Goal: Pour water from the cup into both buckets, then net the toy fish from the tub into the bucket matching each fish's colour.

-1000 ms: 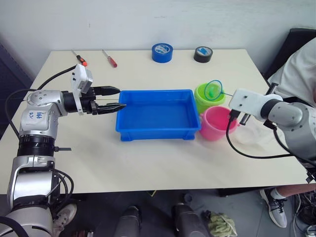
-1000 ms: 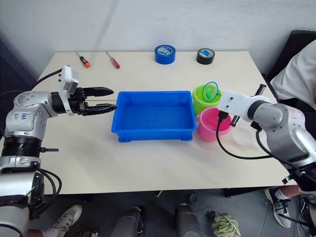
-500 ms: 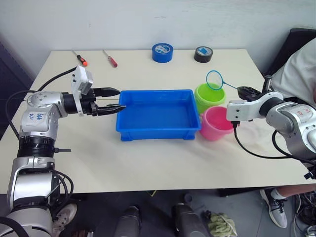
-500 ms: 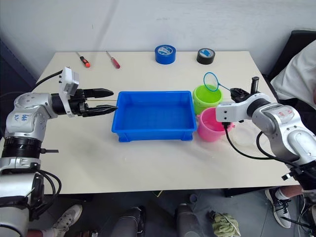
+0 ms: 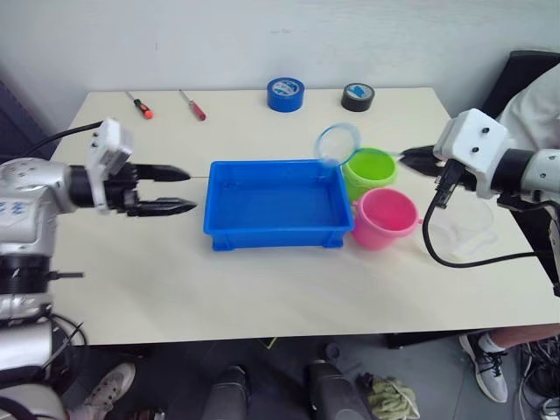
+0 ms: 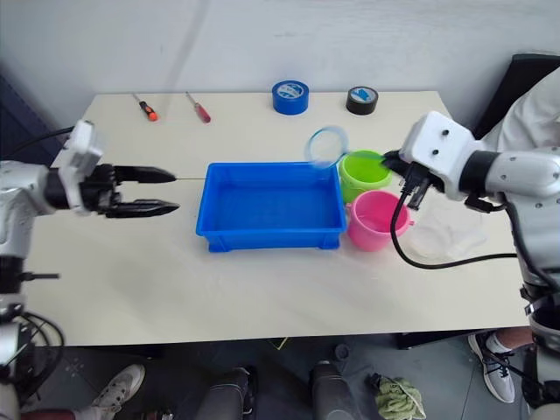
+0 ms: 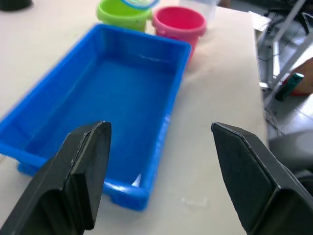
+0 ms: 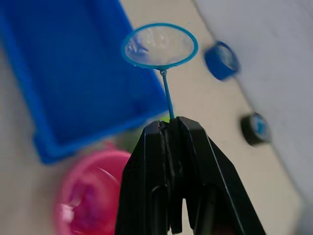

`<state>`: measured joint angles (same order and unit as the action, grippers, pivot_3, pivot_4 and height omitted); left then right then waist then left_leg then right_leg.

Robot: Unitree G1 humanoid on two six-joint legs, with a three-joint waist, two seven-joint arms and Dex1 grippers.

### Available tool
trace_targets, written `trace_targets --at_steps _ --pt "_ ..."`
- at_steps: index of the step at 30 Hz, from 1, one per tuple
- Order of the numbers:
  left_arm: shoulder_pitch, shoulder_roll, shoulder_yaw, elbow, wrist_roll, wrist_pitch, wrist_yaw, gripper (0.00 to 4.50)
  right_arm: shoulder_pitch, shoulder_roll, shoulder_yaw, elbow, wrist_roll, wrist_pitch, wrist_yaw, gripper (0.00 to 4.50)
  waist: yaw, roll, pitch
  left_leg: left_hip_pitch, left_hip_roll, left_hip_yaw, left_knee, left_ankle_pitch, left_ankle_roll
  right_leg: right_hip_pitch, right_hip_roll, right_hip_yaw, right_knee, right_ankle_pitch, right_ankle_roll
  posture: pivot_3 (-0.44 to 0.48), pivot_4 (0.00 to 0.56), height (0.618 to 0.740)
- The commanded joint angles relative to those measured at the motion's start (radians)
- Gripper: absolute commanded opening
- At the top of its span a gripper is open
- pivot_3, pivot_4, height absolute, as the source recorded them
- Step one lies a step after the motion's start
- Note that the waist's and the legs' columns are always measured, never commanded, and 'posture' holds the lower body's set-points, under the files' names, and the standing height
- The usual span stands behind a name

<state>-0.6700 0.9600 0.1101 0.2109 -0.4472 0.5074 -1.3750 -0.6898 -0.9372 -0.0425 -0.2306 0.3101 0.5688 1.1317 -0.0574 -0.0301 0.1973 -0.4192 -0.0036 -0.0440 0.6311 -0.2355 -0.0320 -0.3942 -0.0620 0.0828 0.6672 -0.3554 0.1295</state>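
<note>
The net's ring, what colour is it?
Blue. The net shows best in the right wrist view, held by the right gripper.

Net swung from over green bucket to tub corner; left pincer withdrew.

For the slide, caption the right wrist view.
Right gripper holding the net by its stick above the blue tub.

Blue tub; lime bucket; pink bucket.
</note>
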Motion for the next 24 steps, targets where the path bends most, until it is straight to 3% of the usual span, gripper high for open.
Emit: trace_targets --at_steps 1,8,14,24 --pt "0.032 0.042 0.042 -0.131 -0.057 0.079 0.007 3.58 -0.017 0.019 0.062 -0.010 0.081 0.031 0.097 0.00 0.005 0.000 0.000 0.000 0.000 -0.001 0.000 0.000 0.000 0.000 0.000 0.000 0.000 0.000 0.000 0.000 0.150 0.734" --pt "0.141 0.070 0.068 -0.298 -0.075 0.106 0.043 3.58 0.024 0.136 0.200 -0.050 0.145 0.011 0.177 0.00 0.005 0.000 0.000 -0.001 -0.001 -0.002 -0.001 0.000 0.000 0.001 -0.001 -0.002 -0.004 0.000 0.000 0.000 0.150 0.734" --pt "0.242 0.074 0.060 -0.386 -0.086 0.126 0.066 3.58 0.090 0.219 0.295 -0.031 0.050 -0.057 0.110 0.00 0.003 0.000 0.000 -0.001 0.000 -0.001 0.000 0.000 0.000 0.000 -0.001 -0.001 -0.002 0.000 0.000 0.000 0.150 0.734" --pt "0.301 -0.032 -0.031 -0.440 -0.012 -0.010 0.146 3.58 0.163 0.349 0.387 0.095 -0.094 -0.184 -0.008 0.00 0.004 0.000 0.000 -0.001 -0.001 -0.001 0.000 0.000 0.000 0.000 0.000 -0.001 -0.003 0.000 0.000 0.000 0.150 0.734"
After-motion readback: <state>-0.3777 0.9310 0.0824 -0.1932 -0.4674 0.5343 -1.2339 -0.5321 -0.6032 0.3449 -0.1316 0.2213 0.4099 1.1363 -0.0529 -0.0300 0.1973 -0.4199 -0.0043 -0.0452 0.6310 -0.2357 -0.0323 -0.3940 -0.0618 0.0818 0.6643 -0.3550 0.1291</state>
